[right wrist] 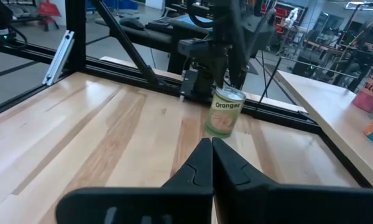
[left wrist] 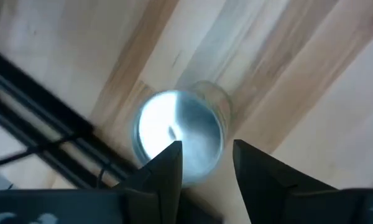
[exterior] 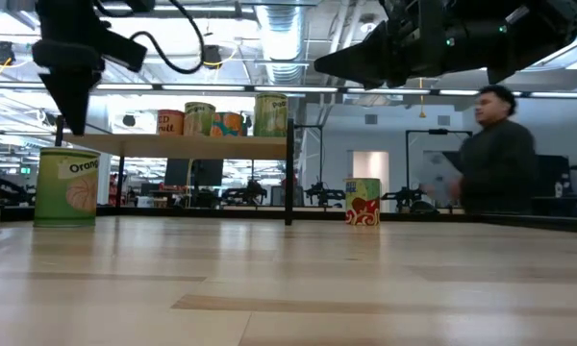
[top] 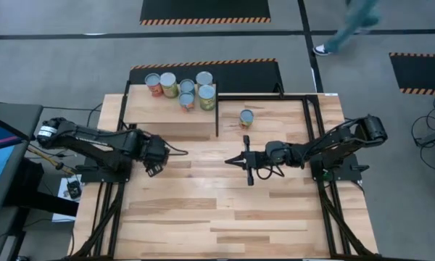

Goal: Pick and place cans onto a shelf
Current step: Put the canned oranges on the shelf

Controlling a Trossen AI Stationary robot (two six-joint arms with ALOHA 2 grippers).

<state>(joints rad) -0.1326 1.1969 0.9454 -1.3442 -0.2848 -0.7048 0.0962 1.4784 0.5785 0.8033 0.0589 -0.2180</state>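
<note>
Cans are split: six on the shelf, one beside it. A green-labelled orange can stands upright directly beneath the left gripper, whose fingers are spread above its lid. The right gripper, pinched shut and empty, is farther off at mid-table.

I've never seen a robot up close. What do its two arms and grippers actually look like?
Both arms are dark, jointed and slim. Black cables loop along them. The left gripper and right gripper each end in two black, tapered, wedge-shaped fingers. The left arm has a silvery band at its elbow.
</note>
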